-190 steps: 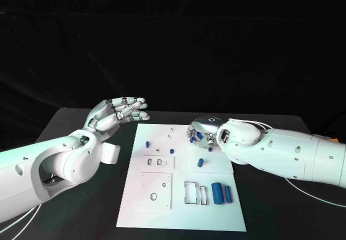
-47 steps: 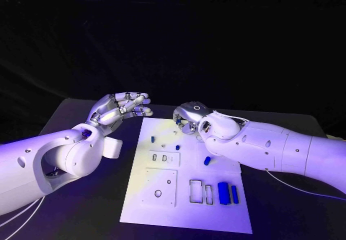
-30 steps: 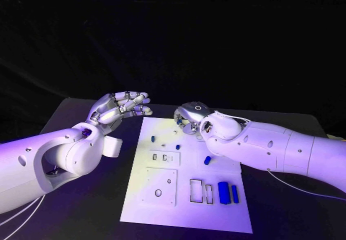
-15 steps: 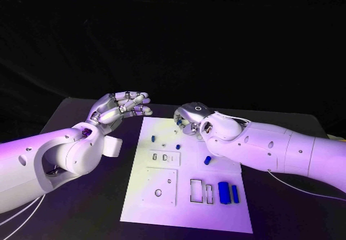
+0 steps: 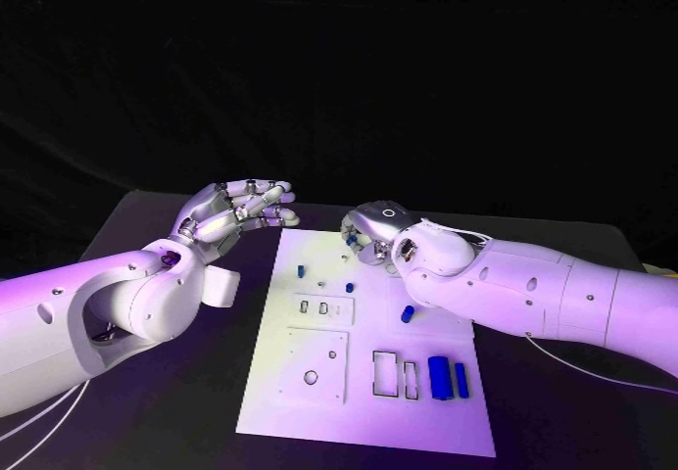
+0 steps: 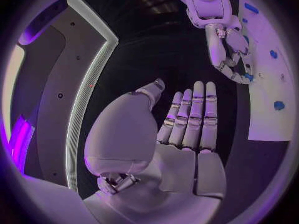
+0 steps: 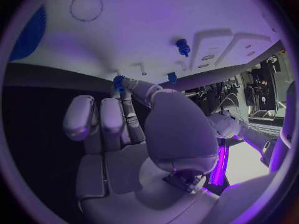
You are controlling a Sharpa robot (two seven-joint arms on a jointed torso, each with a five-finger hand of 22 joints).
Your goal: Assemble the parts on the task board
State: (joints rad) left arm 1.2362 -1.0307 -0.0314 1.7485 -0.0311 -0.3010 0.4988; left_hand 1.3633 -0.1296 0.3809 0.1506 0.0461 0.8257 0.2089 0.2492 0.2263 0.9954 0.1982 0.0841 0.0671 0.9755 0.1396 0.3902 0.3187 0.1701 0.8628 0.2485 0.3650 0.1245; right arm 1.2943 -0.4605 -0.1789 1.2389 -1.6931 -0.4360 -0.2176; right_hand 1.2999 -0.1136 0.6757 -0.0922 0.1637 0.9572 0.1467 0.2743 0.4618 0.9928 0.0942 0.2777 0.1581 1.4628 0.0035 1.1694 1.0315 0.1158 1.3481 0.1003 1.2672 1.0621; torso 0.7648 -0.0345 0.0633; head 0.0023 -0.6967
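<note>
Little has moved over the last sec or so: right silver hand (image 5: 370,229) sits at the far edge of the white rectangular task board (image 5: 370,411) as before, maybe a touch lower. Vs the earliest frame it has moved left along the board's far end, w/ a small blue peg-like part (image 7: 118,83) at its fingertips. Wrist view shows that part against a fingertip, thumb alongside; looks like a pinch, though I can't tell for certain. Judgement: it's carrying this part to a small metal post near the far edge, insertion not yet done.

Left silver hand (image 5: 235,211) hovers off the board's far-left corner, fingers straight and close together w/ thumb apart, holding nothing; same pose as earlier.

Other blue parts unchanged: short blue peg (image 5: 301,270) far-left, tiny blue stud (image 5: 351,288) mid, blue oval piece (image 5: 407,313) right-middle, two long blue bars (image 5: 447,378) near-right.
</note>
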